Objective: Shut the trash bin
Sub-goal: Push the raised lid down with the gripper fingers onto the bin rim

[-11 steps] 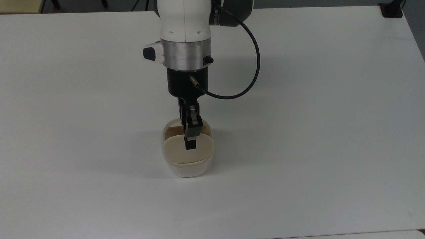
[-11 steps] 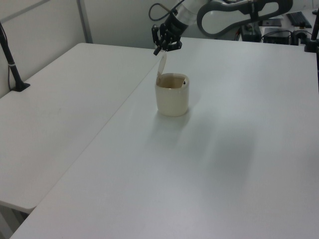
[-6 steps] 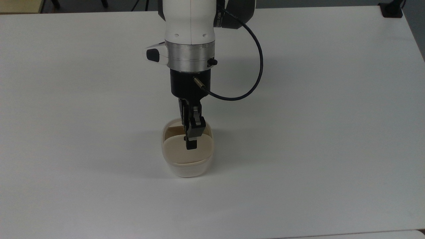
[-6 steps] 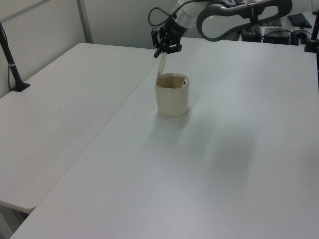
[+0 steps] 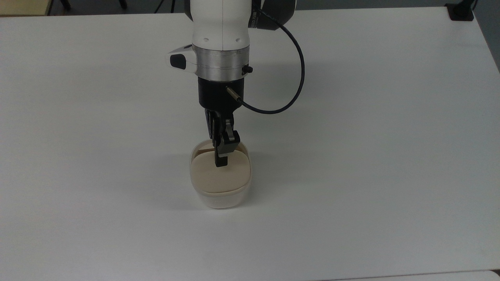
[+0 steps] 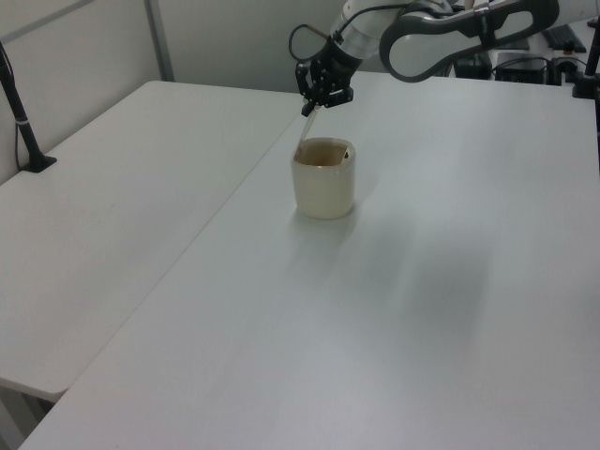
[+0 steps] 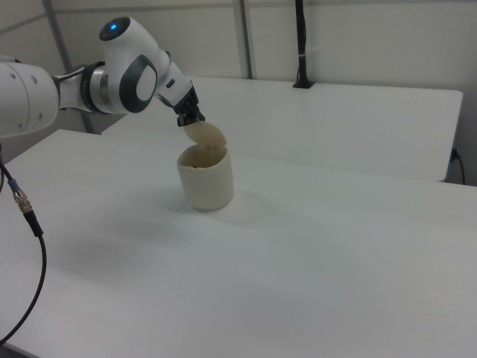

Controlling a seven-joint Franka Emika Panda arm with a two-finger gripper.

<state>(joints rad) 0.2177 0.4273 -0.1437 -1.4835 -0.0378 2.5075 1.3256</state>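
though edge-on leftward, lid tilted

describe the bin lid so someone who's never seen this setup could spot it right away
On the wide white table stands one small whitish trash bin, right under the robot's gripper. The lid is the flat beige rounded-square flap hinged at the bin's rim, raised at a tilt with the mouth open beneath it. It is a beige surface there, darker than the bin's body.
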